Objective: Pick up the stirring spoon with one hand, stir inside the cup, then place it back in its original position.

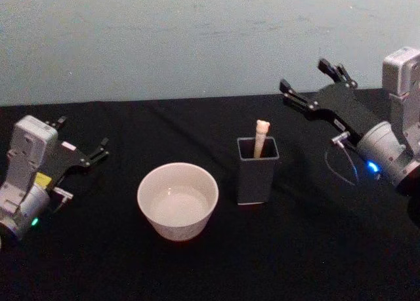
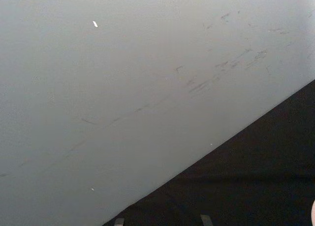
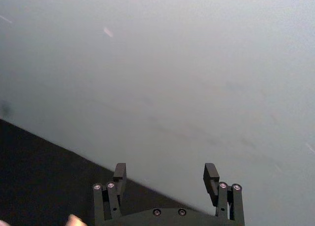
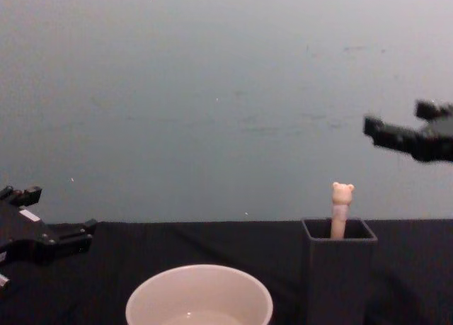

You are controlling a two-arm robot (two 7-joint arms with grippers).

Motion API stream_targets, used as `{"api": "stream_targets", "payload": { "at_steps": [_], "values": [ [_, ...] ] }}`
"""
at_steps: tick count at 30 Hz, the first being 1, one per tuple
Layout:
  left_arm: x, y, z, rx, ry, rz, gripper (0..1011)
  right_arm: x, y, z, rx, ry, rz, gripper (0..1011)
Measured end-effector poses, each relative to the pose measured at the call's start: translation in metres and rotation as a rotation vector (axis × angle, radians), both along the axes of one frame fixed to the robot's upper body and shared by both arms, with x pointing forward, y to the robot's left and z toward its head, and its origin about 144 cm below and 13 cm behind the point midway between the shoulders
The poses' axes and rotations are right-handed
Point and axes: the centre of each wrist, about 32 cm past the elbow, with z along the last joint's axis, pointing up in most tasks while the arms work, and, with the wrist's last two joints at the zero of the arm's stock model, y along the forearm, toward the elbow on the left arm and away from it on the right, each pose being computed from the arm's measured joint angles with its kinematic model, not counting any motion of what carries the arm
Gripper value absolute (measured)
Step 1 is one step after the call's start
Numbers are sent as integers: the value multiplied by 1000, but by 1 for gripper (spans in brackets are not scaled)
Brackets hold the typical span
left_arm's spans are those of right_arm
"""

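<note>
A: Head view first. Where's the stirring spoon (image 1: 260,138)?

B: Standing in the dark grey holder (image 1: 256,172), bear-head end up. It's well apart from the right gripper (image 1: 311,83), below and to the left of its jaws. Those jaws are spread open and hold nothing.

A: And the cup (image 1: 177,200)?

B: Just left of the holder on the black bench (image 1: 118,268), not touching it. The left gripper (image 1: 84,143) sits low at the left, jaws parted and empty, the cup off to their right.

A: The wrist views?

B: The left wrist view gives a grey wall (image 2: 123,78) and a corner of bench. In the right wrist view, the right gripper's two fingers (image 3: 119,173) stand wide apart with wall between them.

A: Chest view?

B: The right gripper hangs high at the right edge, above the spoon's bear head and to its right. The left gripper is low at the left edge, level with the bench.
</note>
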Motion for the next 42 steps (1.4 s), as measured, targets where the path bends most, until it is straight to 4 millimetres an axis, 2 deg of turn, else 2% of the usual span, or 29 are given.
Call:
{"api": "stream_targets", "payload": {
  "at_steps": [5,16,42],
  "values": [
    [0,0,0,0,0,0,1001,1,2,-18,-28,94,-121,1002],
    [0,0,0,0,0,0,1001,4,5,-45,-58,242,-143,1002],
    [0,0,0,0,0,0,1001,4,6,-46,-64,250,-139,1002]
  ]
}}
